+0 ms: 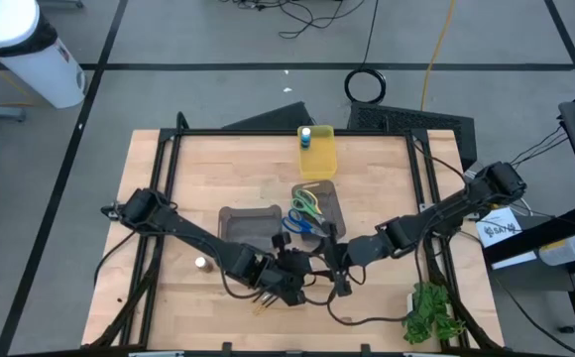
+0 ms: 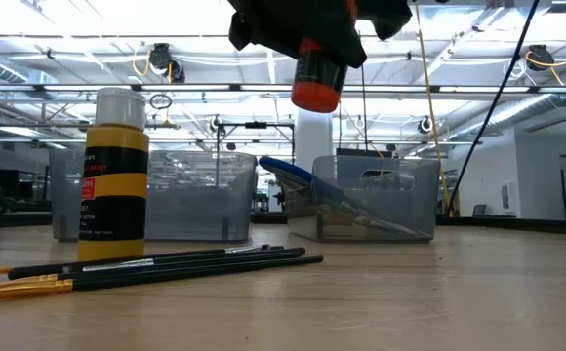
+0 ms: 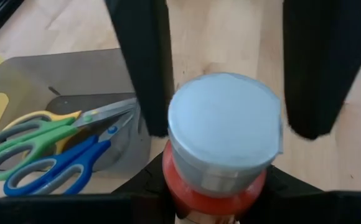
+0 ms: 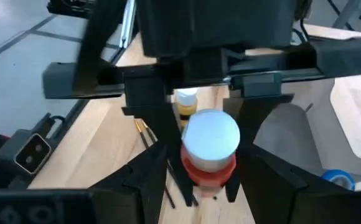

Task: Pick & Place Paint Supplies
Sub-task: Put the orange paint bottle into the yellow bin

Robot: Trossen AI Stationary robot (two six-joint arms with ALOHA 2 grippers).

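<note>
One orange-red pot is gripped by the left gripper's fingers (three scissors are binned).

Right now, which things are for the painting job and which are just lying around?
For the job:
orange-red paint pot with pale cap, held in the left hand
thin dark brushes
yellow-and-black paint pot

Lying about:
green, yellow and blue scissors
leafy green plant sprig
yellow plastic bin
</note>
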